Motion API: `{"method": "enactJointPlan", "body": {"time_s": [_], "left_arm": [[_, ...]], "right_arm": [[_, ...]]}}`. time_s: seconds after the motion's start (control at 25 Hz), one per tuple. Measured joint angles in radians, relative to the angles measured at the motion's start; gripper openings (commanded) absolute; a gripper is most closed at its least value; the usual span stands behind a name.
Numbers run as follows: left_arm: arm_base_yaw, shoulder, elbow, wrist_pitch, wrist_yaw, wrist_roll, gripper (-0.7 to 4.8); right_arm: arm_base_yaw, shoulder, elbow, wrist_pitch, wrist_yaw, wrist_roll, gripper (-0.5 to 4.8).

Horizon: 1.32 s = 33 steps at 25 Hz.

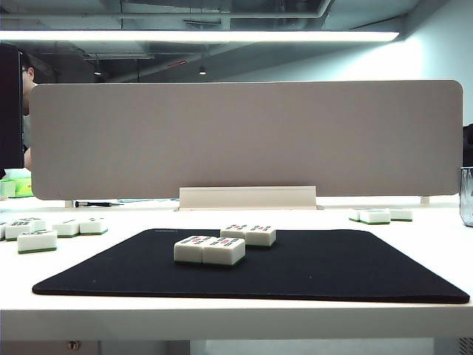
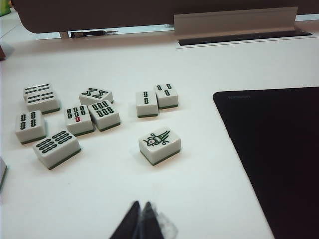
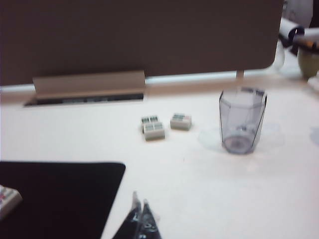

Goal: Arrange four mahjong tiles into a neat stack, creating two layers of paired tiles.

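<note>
Four mahjong tiles (image 1: 224, 243) on the black mat (image 1: 355, 270), flat in two side-by-side pairs: near pair at mat centre, second pair touching or almost touching it at about one o'clock. No second layer yet, so no stack begun. Left gripper (image 2: 142, 221) pinched shut on nothing, well above the white table (image 2: 209, 64) off the mat's left edge, with loose spare tiles (image 2: 70, 119) spread from eleven to one o'clock ahead of it. Right gripper (image 3: 140, 219) likewise closed and empty, off the mat's right side, with a clear cup (image 3: 242, 121) at about one o'clock and three spare tiles (image 3: 162, 124) near twelve. Neither gripper visible in the exterior view. Likely risks: descending with jaws not opened first and shoving a tile instead of straddling it; closing on one tile of a touching pair and dragging its neighbour askew; setting the upper tiles down off-square, leaving an overhang or a toppled layer; a wide right-arm swing clipping the cup; mistaking a spare tile off the mat for one of the four.
</note>
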Motion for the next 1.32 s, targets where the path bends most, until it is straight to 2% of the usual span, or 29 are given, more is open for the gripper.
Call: {"method": "enactJointPlan", "body": {"time_s": [0.12,0.32,0.4,0.56,0.64,0.88,1.04,1.24,1.32], "left_arm": [[0.0,0.0,0.0,0.0,-0.011,0.0,-0.06],[0.0,0.0,0.0,-0.003,-0.042,-0.001,-0.05],[0.0,0.0,0.0,-0.004,-0.041,-0.001,-0.05],[0.0,0.0,0.0,-0.004,-0.044,-0.099,-0.06],[0.0,0.0,0.0,-0.005,-0.057,-0.147,-0.05],[0.0,0.0,0.0,-0.005,-0.05,-0.177,-0.06],[0.0,0.0,0.0,-0.005,-0.043,-0.229,-0.06],[0.0,0.0,0.0,-0.005,-0.037,-0.252,-0.06],[0.0,0.0,0.0,-0.003,-0.007,-0.257,-0.05]], "right_arm": [[0.0,0.0,0.126,-0.08,0.0,0.001,-0.01],[0.0,0.0,0.238,-0.201,-0.001,0.001,-0.01],[0.0,0.0,0.309,-0.298,-0.04,0.001,-0.01],[0.0,0.0,0.401,-0.446,-0.144,0.001,-0.01],[0.0,0.001,0.471,-0.534,-0.23,0.002,-0.01],[0.0,0.003,0.612,-0.705,-0.365,0.085,-0.01],[0.0,0.004,0.675,-0.829,-0.499,0.103,-0.01],[0.0,0.004,0.681,-0.959,-0.547,0.106,-0.01],[0.0,0.004,0.682,-0.986,-0.569,0.106,-0.01]]}}
